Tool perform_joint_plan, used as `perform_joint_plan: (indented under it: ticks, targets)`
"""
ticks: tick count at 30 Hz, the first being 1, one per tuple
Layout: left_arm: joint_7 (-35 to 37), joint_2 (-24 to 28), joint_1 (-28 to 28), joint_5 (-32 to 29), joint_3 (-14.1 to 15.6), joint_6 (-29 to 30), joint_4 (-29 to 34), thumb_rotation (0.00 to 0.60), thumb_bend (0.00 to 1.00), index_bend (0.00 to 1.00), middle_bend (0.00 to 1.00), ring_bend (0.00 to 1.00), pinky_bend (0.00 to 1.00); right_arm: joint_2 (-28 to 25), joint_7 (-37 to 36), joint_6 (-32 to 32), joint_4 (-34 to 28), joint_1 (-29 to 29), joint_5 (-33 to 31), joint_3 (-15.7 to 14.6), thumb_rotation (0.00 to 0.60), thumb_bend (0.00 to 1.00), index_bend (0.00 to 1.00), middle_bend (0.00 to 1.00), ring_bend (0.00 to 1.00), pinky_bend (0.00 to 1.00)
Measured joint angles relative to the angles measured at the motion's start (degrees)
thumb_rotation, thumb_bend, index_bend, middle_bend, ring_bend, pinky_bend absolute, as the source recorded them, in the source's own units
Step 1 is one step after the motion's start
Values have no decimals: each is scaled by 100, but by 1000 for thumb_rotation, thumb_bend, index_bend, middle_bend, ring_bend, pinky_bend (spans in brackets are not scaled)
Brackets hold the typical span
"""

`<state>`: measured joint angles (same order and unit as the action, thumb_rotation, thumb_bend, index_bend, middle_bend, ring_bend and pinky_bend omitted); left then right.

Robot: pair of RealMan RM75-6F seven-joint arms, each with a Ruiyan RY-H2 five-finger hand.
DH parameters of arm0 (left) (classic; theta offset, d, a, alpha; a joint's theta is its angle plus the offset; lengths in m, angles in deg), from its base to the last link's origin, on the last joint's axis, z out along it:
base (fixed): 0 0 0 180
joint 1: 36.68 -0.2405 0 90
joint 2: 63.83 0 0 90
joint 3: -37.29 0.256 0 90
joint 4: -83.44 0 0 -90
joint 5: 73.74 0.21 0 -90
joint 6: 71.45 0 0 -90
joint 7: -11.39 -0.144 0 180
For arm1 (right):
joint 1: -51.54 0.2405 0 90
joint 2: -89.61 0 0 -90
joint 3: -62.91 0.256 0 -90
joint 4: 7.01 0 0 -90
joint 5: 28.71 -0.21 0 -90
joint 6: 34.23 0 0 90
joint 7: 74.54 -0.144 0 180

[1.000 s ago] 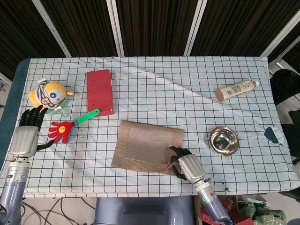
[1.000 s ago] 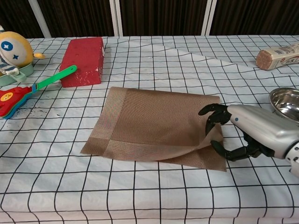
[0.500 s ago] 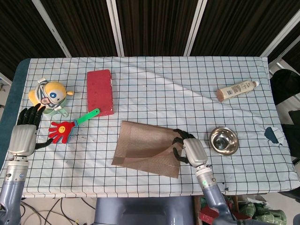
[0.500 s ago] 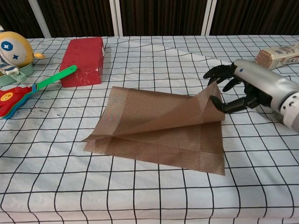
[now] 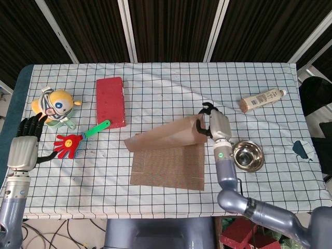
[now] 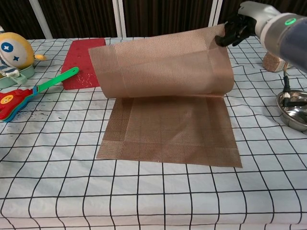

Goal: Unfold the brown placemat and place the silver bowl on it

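**Placemat half open, one flap lifted by the right hand**

The brown placemat lies near the middle of the desk, toward the front edge. Its lower half rests flat on the checked cloth, while the upper half is raised and curls over in an arc, hinged along the fold at the back. In the chest view the lifted flap stands well above the flat half and hides part of the red block behind it.

The right hand holds the far right corner of that raised flap, its dark fingers closed on the edge of the fabric. The arm reaches up from the front edge of the desk, passing just right of the placemat.

The silver bowl sits on the cloth to the right of the placemat, close beside the right forearm and apart from the mat.

The left hand hovers at the left edge of the desk with its fingers spread, holding nothing. Just beside it lies a red hand-shaped toy with a green handle, and behind that a yellow cartoon figure. A red block lies behind the placemat to the left. A tan bottle lies on its side toward the far right.
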<state>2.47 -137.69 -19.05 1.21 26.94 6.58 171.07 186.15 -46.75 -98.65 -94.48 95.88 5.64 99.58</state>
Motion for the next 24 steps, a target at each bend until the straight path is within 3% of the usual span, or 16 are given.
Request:
perform_joint_plan:
  ticks: [11, 12, 16, 17, 19, 24]
  targets:
    - [62, 26, 22, -73, -47, -40, 12, 600, 34, 0, 0, 0, 0, 393, 547, 341, 2142, 1425, -793, 471, 600, 438, 606, 168, 184, 236]
    - [82, 25, 21, -81, -59, -30, 5, 600, 34, 0, 0, 0, 0, 441, 565, 408, 2365, 1520, -850, 495, 600, 398, 551, 158, 177, 232]
    - [126, 29, 21, -131, -84, -39, -6, 600, 34, 0, 0, 0, 0, 575, 594, 705, 2993, 1838, -1056, 543, 600, 179, 110, 80, 126, 211]
    - [123, 30, 23, -134, -84, -44, -6, 600, 34, 0, 0, 0, 0, 595, 614, 786, 3079, 1896, -1108, 537, 600, 155, 62, 70, 118, 210]
    - [105, 26, 30, -131, -79, -51, -5, 600, 34, 0, 0, 0, 0, 615, 694, 917, 3166, 1978, -1215, 479, 600, 115, 4, 52, 105, 208]
    - [70, 21, 25, -114, -60, -27, 13, 600, 34, 0, 0, 0, 0, 514, 751, 959, 2942, 1860, -1293, 291, 600, 67, 0, 36, 100, 207]
